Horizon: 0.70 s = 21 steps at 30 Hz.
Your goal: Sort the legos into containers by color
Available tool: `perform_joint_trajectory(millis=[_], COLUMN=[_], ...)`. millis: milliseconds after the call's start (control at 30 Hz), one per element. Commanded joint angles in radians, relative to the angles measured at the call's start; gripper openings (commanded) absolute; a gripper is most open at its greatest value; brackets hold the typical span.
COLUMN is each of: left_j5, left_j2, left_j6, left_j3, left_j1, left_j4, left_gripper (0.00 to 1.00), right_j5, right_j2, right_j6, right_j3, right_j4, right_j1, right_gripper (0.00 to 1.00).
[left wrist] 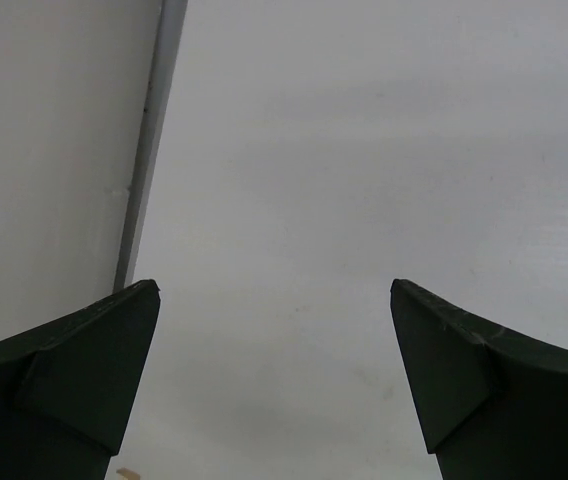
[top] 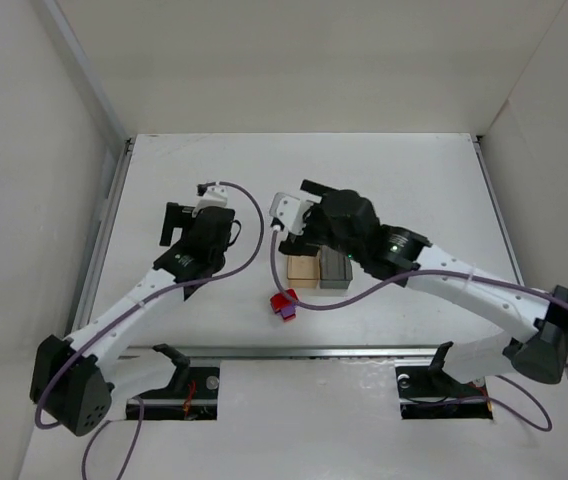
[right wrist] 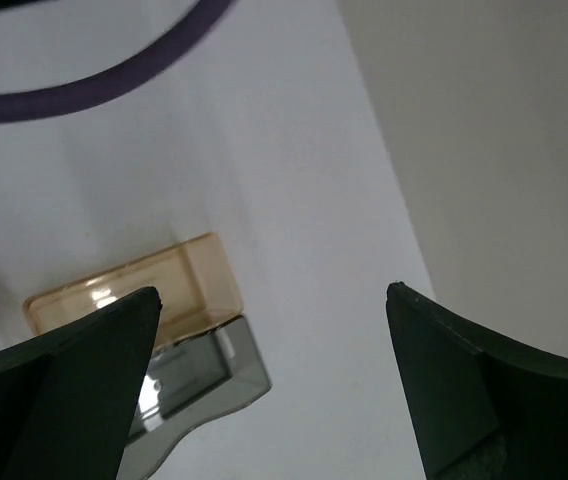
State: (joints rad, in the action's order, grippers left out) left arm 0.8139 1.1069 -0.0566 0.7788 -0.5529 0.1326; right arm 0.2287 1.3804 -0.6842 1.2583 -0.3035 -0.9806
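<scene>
Top view: we see a red brick (top: 282, 299) and a purple brick (top: 288, 313) touching each other on the white surface (top: 384, 170). They lie just on the near side of the tan tray (top: 303, 271) and outside both trays. The grey tray (top: 335, 271) stands right against the tan one. We judge the bricks to be tiny, light, hard and smooth, so they may skid or flip if pinched off-centre. We would take one at a time across its flat sides. Since the two touch, closing on one may nudge the other. The trays look light too and may slide if bumped. The right arm (top: 464, 280) hangs over the trays and crowds them. The left arm (top: 134, 300) is well apart from the bricks, and there is open room on the far side.

Left wrist view: the left pincer (left wrist: 274, 285) has its fingers spread wide with nothing between them. Below it is only bare surface, and a wall (left wrist: 44, 150) is close on one side. No bricks are in sight.

Right wrist view: the right pincer (right wrist: 274, 295) also has its fingers apart and holds nothing. Both trays sit low between its fingers. We cannot tell whether anything lies inside them. Slivers of red and purple show at the left edge, and a purple cable (right wrist: 84, 90) crosses above.
</scene>
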Motion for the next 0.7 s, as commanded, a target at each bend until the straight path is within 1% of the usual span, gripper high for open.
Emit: perform_joint_trajectory(millis=[0, 33, 67, 100, 133, 167, 200, 233, 267, 300, 333, 400, 433, 500, 567, 600, 667], left_j5=[-0.068, -0.105, -0.157, -0.239, -0.261, -0.277, -0.292, -0.292, -0.292, -0.282, -0.315, -0.357, -0.384, -0.458, -0.467, -0.467, -0.467], left_j2=[-0.148, -0.185, -0.23, -0.283, -0.4, -0.459, -0.514, -0.604, -0.642, -0.671, -0.695, -0.74, -0.749, -0.759, -0.768, -0.768, -0.768], left_j6=[0.014, -0.039, -0.152, -0.204, -0.244, -0.277, -0.325, -0.325, -0.293, -0.257, -0.194, -0.134, -0.112, -0.101, -0.112, -0.121, -0.121], left_j3=[0.08, 0.08, 0.071, 0.062, 0.042, 0.033, 0.022, 0.013, 0.013, 0.013, 0.013, 0.022, 0.022, 0.001, -0.013, -0.024, -0.024], left_j1=[-0.037, -0.08, -0.099, -0.113, -0.128, -0.154, -0.165, -0.179, -0.188, -0.202, -0.202, -0.229, -0.229, -0.229, -0.229, -0.229, -0.229], left_j4=[0.183, 0.183, 0.173, 0.154, 0.13, 0.084, 0.07, 0.07, 0.07, 0.099, 0.129, 0.211, 0.226, 0.236, 0.236, 0.226, 0.226], left_gripper=[1.0, 1.0, 1.0, 1.0, 1.0, 1.0, 1.0, 1.0, 1.0, 1.0, 1.0, 1.0, 1.0, 1.0, 1.0, 1.0, 1.0], right_j5=[-0.09, -0.123, -0.123, -0.137, -0.149, -0.185, -0.222, -0.264, -0.36, -0.394, -0.411, -0.43, -0.44, -0.489, -0.531, -0.576, -0.614], right_j2=[-0.132, -0.12, -0.088, -0.071, -0.054, -0.043, -0.043, -0.055, -0.066, -0.066, -0.066, -0.025, 0.029, 0.08, 0.143, 0.164, 0.236], right_j6=[-0.041, -0.041, -0.041, -0.031, -0.014, -0.003, -0.003, -0.003, -0.03, -0.058, -0.087, -0.106, -0.106, -0.118, -0.152, -0.164, -0.192], right_j3=[0.033, 0.033, 0.047, 0.064, 0.084, 0.096, 0.086, 0.063, 0.035, -0.015, -0.032, -0.033, -0.002, 0.036, 0.079, 0.093, 0.143], right_j4=[0.231, 0.209, 0.181, 0.143, 0.098, 0.027, 0.005, -0.011, -0.04, -0.054, -0.068, -0.143, -0.175, -0.235, -0.256, -0.29, -0.339], right_j1=[0.034, 0.034, 0.034, 0.034, 0.034, 0.034, 0.034, 0.034, 0.034, 0.034, 0.02, -0.015, -0.015, -0.027, -0.027, -0.027, -0.027], right_gripper=[1.0, 1.0, 1.0, 1.0, 1.0, 1.0, 1.0, 1.0, 0.97, 0.89, 0.84, 0.77, 0.73, 0.73, 0.75, 0.76, 0.78])
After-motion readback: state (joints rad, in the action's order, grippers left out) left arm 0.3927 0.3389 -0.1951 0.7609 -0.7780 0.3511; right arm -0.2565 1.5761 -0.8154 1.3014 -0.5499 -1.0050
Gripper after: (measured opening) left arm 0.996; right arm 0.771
